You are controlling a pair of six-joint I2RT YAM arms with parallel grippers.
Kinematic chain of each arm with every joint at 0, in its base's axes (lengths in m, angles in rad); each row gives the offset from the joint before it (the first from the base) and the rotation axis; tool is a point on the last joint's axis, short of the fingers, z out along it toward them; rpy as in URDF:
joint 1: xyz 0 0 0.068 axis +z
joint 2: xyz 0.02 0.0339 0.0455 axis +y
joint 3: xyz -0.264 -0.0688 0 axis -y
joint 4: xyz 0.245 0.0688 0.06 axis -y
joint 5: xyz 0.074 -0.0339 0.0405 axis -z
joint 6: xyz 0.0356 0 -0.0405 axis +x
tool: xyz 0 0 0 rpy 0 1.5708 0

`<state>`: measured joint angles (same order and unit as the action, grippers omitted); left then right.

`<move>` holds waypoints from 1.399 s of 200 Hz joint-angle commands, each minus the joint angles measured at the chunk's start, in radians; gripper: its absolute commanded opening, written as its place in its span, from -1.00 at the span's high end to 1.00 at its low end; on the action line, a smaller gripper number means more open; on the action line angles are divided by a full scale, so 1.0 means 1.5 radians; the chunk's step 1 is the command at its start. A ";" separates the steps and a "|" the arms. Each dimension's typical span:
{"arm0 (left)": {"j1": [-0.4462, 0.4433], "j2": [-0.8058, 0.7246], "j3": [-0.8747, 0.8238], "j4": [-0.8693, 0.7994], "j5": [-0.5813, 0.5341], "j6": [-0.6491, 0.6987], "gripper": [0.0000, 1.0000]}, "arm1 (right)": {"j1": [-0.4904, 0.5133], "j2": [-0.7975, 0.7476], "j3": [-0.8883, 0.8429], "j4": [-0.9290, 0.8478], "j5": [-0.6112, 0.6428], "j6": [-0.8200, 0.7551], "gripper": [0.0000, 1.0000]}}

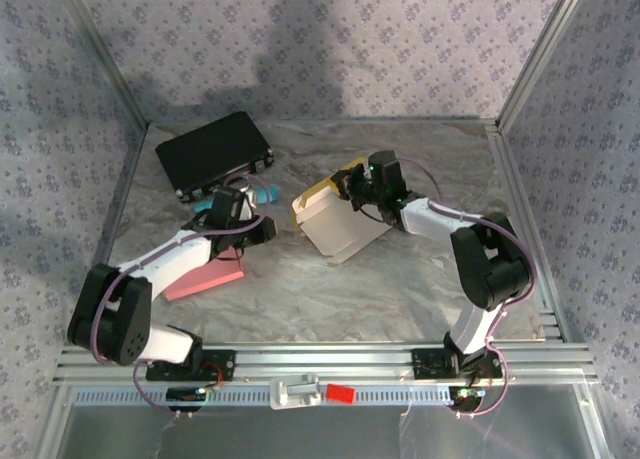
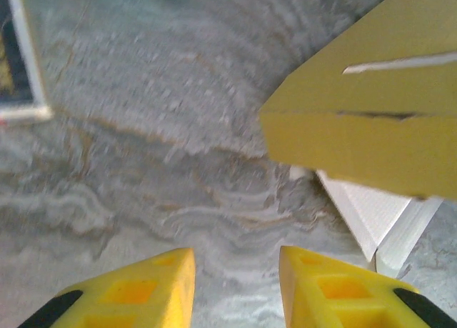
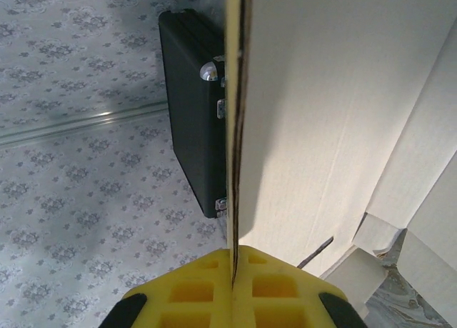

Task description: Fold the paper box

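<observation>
The paper box (image 1: 335,224), yellow outside and white inside, stands partly folded in the middle of the table. My right gripper (image 1: 358,192) is at its far upper side. In the right wrist view the gripper (image 3: 233,267) is shut on the thin edge of a box wall (image 3: 335,92). My left gripper (image 1: 264,229) is just left of the box, apart from it. Its yellow fingers (image 2: 150,292) stand open over bare table with nothing between them. A yellow box panel (image 2: 357,121) hangs ahead to the right, with a white flap (image 2: 378,214) below it.
A black case (image 1: 215,154) lies at the back left and also appears past the box wall (image 3: 189,106). A pink flat object (image 1: 205,277) lies under the left arm, and a small blue object (image 1: 262,193) lies behind it. Patterned walls and metal rails enclose the table.
</observation>
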<state>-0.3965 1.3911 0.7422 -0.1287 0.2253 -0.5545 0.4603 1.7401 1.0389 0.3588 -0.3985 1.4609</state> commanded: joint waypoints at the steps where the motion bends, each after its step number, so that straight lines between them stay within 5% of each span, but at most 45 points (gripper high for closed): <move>1: 0.002 0.026 0.034 0.044 0.017 0.083 0.26 | -0.006 0.028 0.036 -0.068 -0.025 -0.025 1.00; 106: -0.011 0.112 0.105 0.057 0.107 0.332 0.12 | -0.018 0.098 0.137 -0.142 -0.074 -0.025 1.00; 280: -0.049 0.169 0.158 0.100 0.073 0.347 0.30 | -0.023 0.126 0.145 -0.097 -0.105 0.009 1.00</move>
<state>-0.4606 1.6257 0.9253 -0.0196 0.3363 -0.0414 0.4309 1.8862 1.2427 0.2317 -0.5323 1.4509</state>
